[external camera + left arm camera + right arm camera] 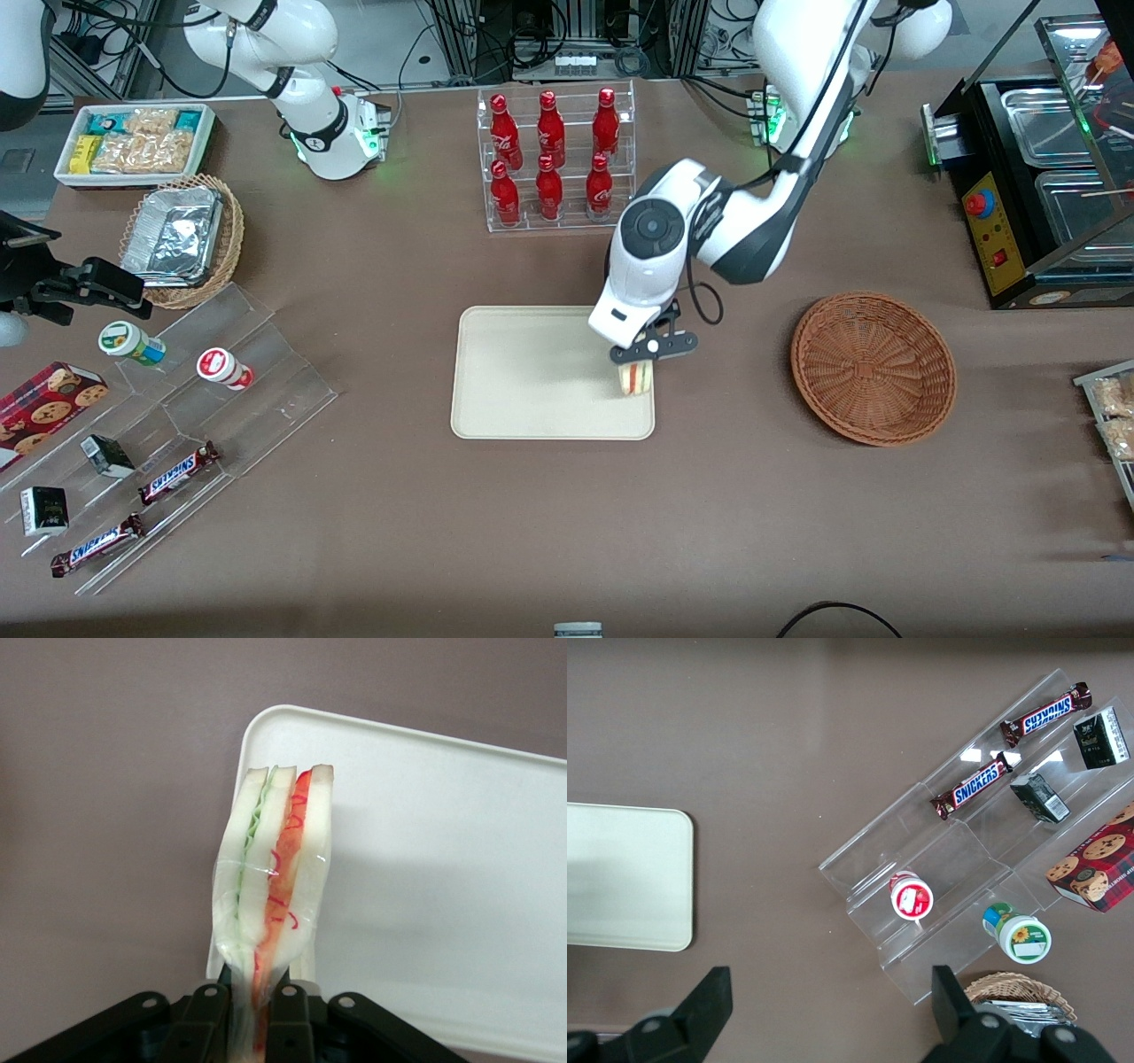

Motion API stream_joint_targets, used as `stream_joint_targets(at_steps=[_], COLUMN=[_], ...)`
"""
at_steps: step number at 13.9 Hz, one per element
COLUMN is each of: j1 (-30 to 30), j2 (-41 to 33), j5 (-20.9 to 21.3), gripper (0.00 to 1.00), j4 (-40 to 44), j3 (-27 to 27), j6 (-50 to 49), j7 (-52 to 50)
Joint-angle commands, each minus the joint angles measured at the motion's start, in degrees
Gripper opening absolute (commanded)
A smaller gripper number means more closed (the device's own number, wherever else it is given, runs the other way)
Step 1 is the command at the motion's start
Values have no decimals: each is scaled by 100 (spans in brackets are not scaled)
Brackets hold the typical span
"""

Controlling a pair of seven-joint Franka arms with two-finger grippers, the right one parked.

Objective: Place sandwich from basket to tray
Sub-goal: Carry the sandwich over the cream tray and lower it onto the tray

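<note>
gripper (640,353) above tray (523,372) edge nearest basket (873,368), fingers clenched on sandwich (635,377). sandwich wrapped in clear film, held upright over tray corner; whether it touches tray surface cannot be determined. wrist view: fingers (288,1014) pinch sandwich (275,877) at narrow end. basket on table toward working arm's end, near tray.

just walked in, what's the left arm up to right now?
The left arm's hand is shut on the sandwich, a wrapped wedge with red and green filling, holding it at the edge of the cream tray nearest the basket. The wrist view shows the fingers pinching one end of the sandwich, with the tray corner under it. The reddish-brown basket sits empty, toward the working arm's end of the table. The sandwich has not been released yet.
</note>
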Motion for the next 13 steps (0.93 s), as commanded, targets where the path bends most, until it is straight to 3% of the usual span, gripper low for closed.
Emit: stream_joint_targets(at_steps=[1,8,10,11,12,13], j1=[-231,-557,-558,-558,-549,-549], j2=[600,1111,1216,1217,1208,1208], j5=[178,644,653,653,653,662], gripper=[15,15,20,38,87,100], j4=[597,730,826,818,818,818], j3=[67,76,76,76,76,76], j6=[66,259,259,259,259,259], j7=[-81,-291,-291,-283,-248,-282])
